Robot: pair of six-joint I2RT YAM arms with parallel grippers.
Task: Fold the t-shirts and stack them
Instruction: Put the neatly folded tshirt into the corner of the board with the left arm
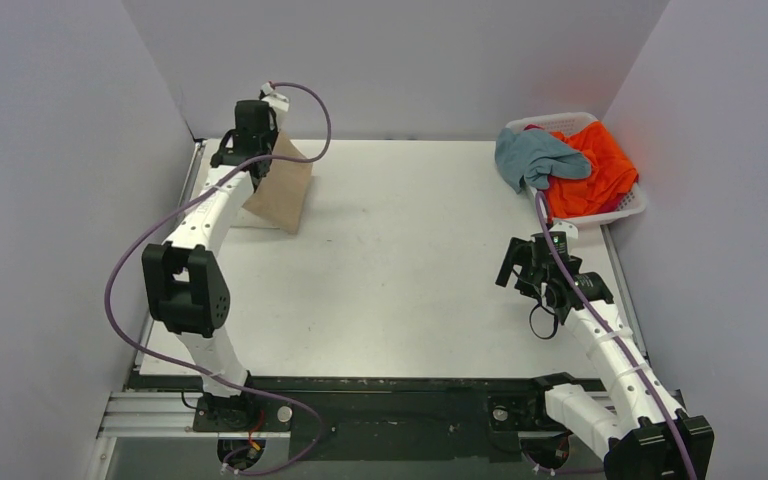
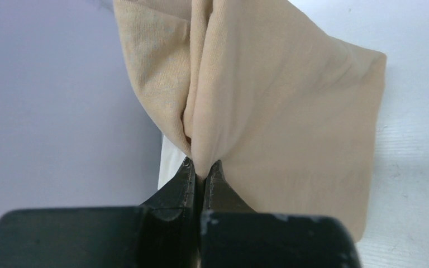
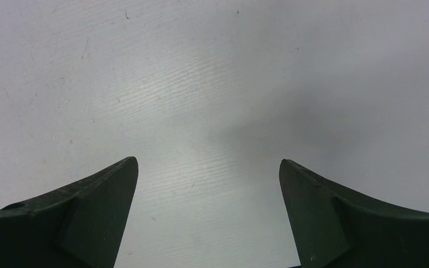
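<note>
One grasp: the left gripper (image 2: 201,167) is clenched on the tan t-shirt (image 2: 279,111), far left; the right gripper (image 3: 208,164) is spread wide, holding nothing, above the bench (image 3: 201,67).

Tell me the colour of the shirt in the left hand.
Plain tan-beige; the shirt in the left hand shows best in the left wrist view.

Left arm (image 1: 205,210) and right arm (image 1: 615,355) look pretty much identical: white links, chunky black joint housings, a purple cable (image 1: 110,283) looping along each. The fingers (image 3: 89,212) are matte black wedges tapering to points, kinda scuffed.
</note>
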